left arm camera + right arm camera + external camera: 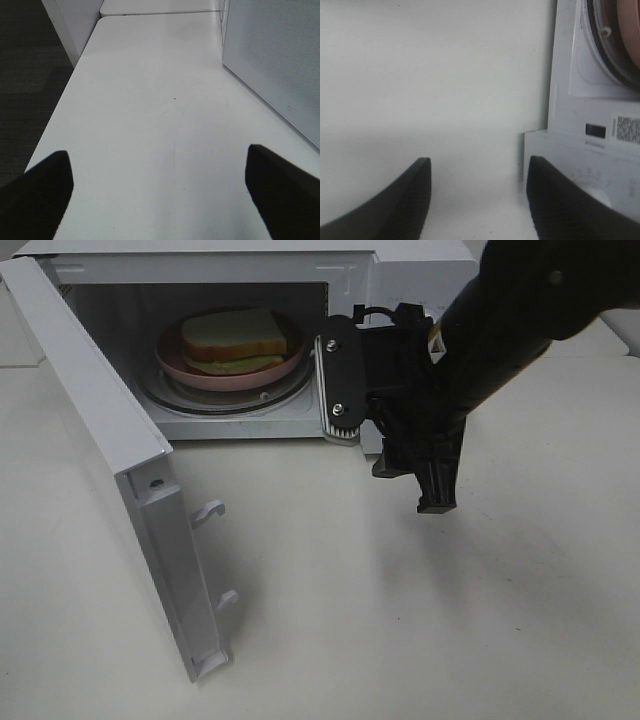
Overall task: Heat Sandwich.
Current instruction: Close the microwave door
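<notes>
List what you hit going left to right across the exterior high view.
microwave door, swung open → sandwich inside the microwave → right hand, open and holding nothing

sandwich (236,340), flat on plate, inside microwave

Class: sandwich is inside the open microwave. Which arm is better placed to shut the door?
Probably left: the left gripper, open, is outside the swung-out door; the right gripper hangs at the microwave front.
</notes>
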Available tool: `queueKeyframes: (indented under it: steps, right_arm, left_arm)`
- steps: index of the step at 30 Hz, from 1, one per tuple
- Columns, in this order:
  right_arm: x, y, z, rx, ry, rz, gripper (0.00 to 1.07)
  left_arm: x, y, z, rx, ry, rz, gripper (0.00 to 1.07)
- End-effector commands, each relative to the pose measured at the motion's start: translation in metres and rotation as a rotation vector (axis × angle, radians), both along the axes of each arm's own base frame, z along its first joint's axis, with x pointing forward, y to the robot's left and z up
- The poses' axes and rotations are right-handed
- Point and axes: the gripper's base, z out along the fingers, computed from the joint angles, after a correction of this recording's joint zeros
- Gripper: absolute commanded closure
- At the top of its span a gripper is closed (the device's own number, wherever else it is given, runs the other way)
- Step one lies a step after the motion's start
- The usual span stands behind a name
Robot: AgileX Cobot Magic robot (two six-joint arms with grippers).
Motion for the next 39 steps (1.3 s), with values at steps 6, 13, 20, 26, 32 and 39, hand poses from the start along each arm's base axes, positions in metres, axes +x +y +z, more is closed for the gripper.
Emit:
queueKeyframes:
  steps: [6, 13, 20, 26, 32, 39]
  right_arm:
    - [-0.032, -0.026, 0.022, 0.174, 0.141, -0.473, 0.51]
    - [-0.043, -0.042, 0.03, 0.263, 0.235, -0.89, 0.51]
    - [-0.043, -0.077, 0.031, 0.24, 0.299, -1.257, 0.51]
    - [-0.042, -0.101, 0.039, 0.246, 0.32, -1.331, 0.47]
    - [-0.047, -0.134, 0.054, 0.33, 0.363, -1.411, 0.35]
    - [-0.057, -0.178, 0.07, 0.377, 0.315, -1.579, 0.34]
  left_arm:
    - [-0.001, 0.0, 0.001, 0.0, -0.022, -0.001, 0.2]
    - [-0.001, 0.0, 0.001, 0.0, -0.022, -0.001, 0.2]
    - [-0.001, 0.0, 0.001, 0.0, -0.022, -0.001, 0.2]
    - [-0.001, 0.0, 0.001, 0.0, -0.022, -0.001, 0.2]
    - [-0.001, 0.0, 0.001, 0.0, -0.022, -0.001, 0.2]
    - [-0.001, 0.0, 0.001, 0.0, -0.022, -0.001, 0.2]
